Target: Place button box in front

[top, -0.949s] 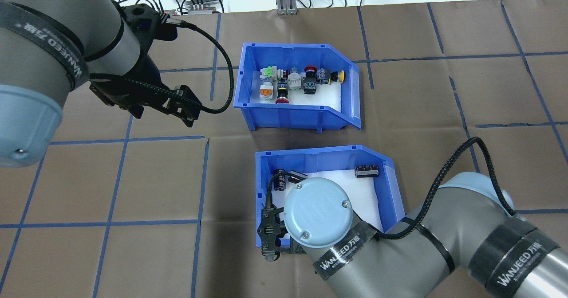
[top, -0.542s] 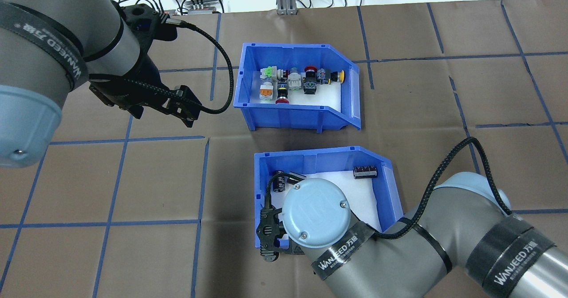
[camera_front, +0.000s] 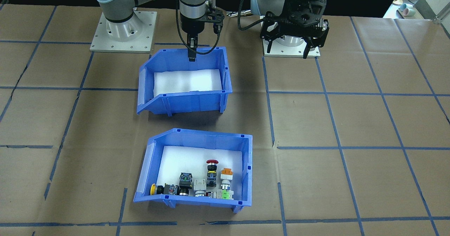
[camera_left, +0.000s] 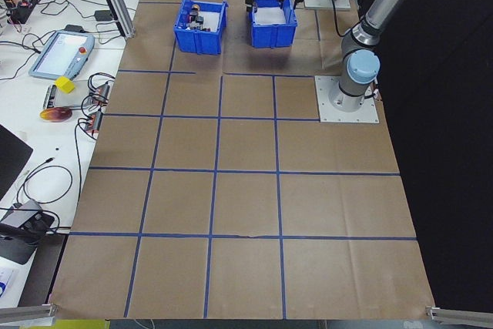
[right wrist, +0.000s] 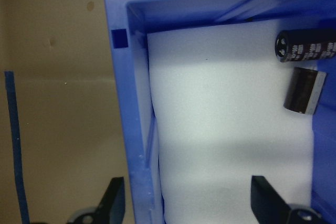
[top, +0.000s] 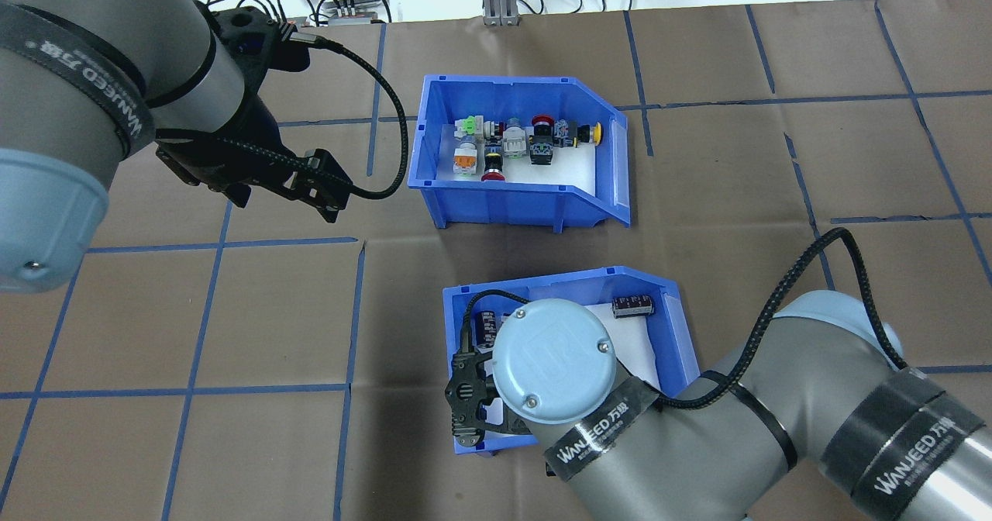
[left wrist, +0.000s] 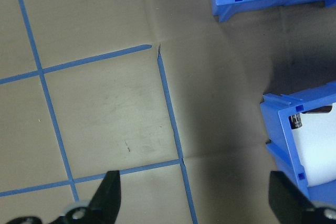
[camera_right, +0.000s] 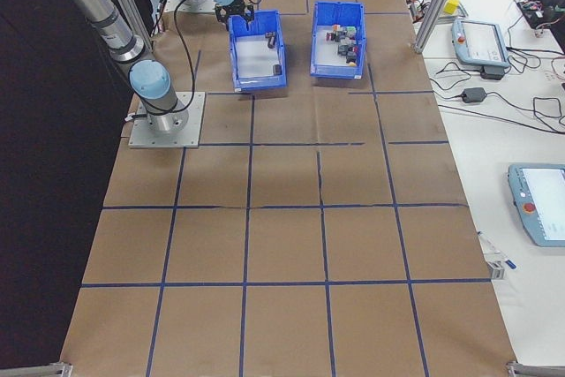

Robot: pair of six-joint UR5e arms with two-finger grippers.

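Observation:
The button box, a blue bin holding red, orange, yellow and green switches on white foam, stands on the side of the table away from the robot. A second blue bin holding dark cylinders lies between it and the robot. My right gripper straddles this second bin's robot-side wall. One finger is outside, the other over the foam, and both stand clear of the wall. My left gripper hangs open over bare paper, to the side of both bins.
Brown paper with a grid of blue tape covers the table. Cables, a teach pendant and small items lie on the white bench beyond its far edge. The robot bases stand behind the bins.
The bin with the dark cylinders has slid a little toward the robot and turned slightly. The button box and the left arm have not moved.

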